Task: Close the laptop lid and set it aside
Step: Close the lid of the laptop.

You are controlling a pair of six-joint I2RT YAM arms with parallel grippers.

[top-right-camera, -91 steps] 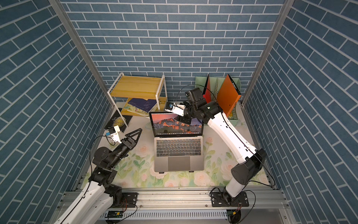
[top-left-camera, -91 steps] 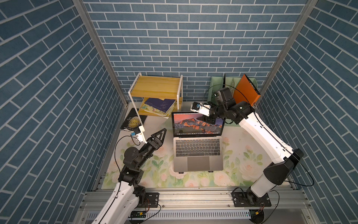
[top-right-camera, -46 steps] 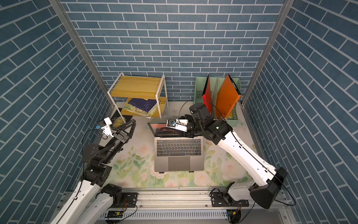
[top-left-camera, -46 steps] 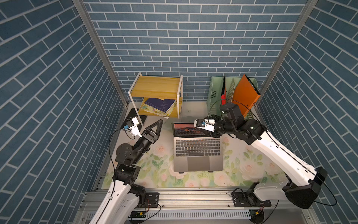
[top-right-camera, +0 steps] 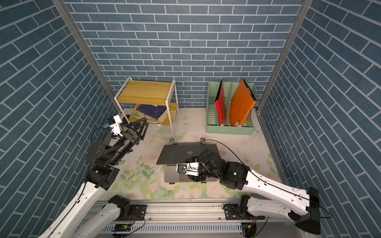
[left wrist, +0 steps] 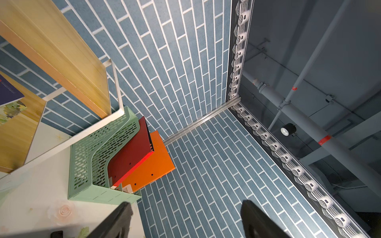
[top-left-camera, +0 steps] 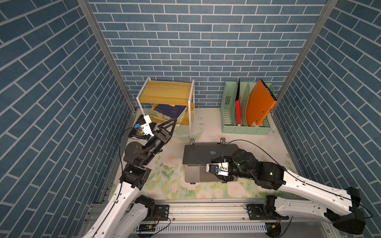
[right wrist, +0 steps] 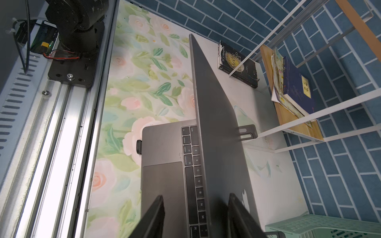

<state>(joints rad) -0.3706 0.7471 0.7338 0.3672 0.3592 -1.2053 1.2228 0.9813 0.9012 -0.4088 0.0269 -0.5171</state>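
Between the right gripper's (right wrist: 195, 195) two black fingers (right wrist: 156, 214), which stand partly apart and clamp nothing, runs the free edge of the laptop lid (right wrist: 214, 123). One finger hangs over the trackpad (right wrist: 162, 181); the other lies close against the lid's grey outer face. Lower centre in both top views, the laptop (top-left-camera: 192, 175) sits on the floral mat (top-left-camera: 165, 171), its lid tilted low over the keyboard (right wrist: 193, 171) but not shut. At left centre the left gripper (top-left-camera: 172, 122) hangs raised beside the wooden shelf (top-left-camera: 167, 92), jaws wide and empty.
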